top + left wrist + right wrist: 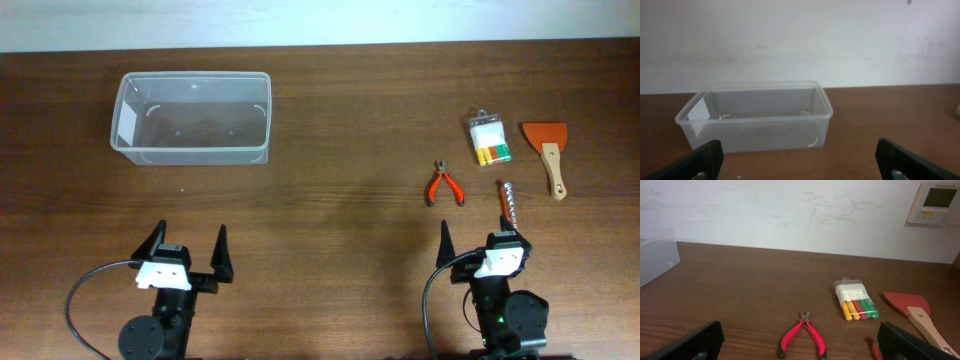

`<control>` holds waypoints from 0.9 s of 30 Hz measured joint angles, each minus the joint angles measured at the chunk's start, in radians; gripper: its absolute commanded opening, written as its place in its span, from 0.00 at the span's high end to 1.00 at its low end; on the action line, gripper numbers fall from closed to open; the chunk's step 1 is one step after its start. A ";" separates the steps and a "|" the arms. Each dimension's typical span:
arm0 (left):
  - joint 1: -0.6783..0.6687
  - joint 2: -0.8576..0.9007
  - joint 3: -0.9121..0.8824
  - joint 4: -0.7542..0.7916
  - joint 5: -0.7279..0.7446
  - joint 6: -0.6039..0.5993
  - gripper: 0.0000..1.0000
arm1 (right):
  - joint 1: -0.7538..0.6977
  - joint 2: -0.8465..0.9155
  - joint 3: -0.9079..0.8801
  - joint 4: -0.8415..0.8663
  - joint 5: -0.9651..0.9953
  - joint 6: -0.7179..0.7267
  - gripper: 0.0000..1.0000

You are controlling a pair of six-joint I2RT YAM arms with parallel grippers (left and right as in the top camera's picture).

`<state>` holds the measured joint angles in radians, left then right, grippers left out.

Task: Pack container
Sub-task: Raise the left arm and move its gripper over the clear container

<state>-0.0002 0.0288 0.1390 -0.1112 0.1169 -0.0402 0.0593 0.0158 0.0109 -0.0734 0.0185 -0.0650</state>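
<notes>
The container (192,118) is a clear plastic tub standing at the back left of the brown table, with nothing visible inside. In the left wrist view the container (755,120) lies straight ahead of my left gripper (799,150), well beyond the fingertips. My left gripper (188,245) is at the front left, open and holding nothing. At the front right, my right gripper (482,245) is open too, also with nothing in it. Red-handled pliers (444,185) lie just ahead of it, and in the right wrist view the pliers (802,337) show between the fingers, untouched.
A clear pack of coloured sticks (489,140) and a red-bladed scraper with a wooden handle (548,155) lie at the back right. A thin reddish-brown tool (507,203) lies close by my right gripper's right finger. A white wall runs behind the table's far edge.
</notes>
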 measured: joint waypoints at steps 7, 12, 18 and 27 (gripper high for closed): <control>0.023 0.331 0.410 -0.246 0.002 0.004 0.01 | 0.000 0.000 0.000 0.001 0.001 -0.002 0.01; 0.024 0.774 0.890 -0.506 0.086 0.110 0.01 | 0.000 -0.002 0.000 0.000 0.003 -0.003 0.01; 0.026 1.146 1.334 -0.508 0.256 0.206 0.01 | 0.000 -0.002 0.000 0.001 0.004 -0.003 0.01; -0.044 1.629 1.961 -0.976 0.161 0.228 0.01 | 0.000 -0.003 0.000 0.001 0.004 -0.004 0.01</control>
<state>-0.0441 1.6577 2.0998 -1.0874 0.2775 0.1875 0.0593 0.0128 0.0109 -0.0723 0.0223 -0.0692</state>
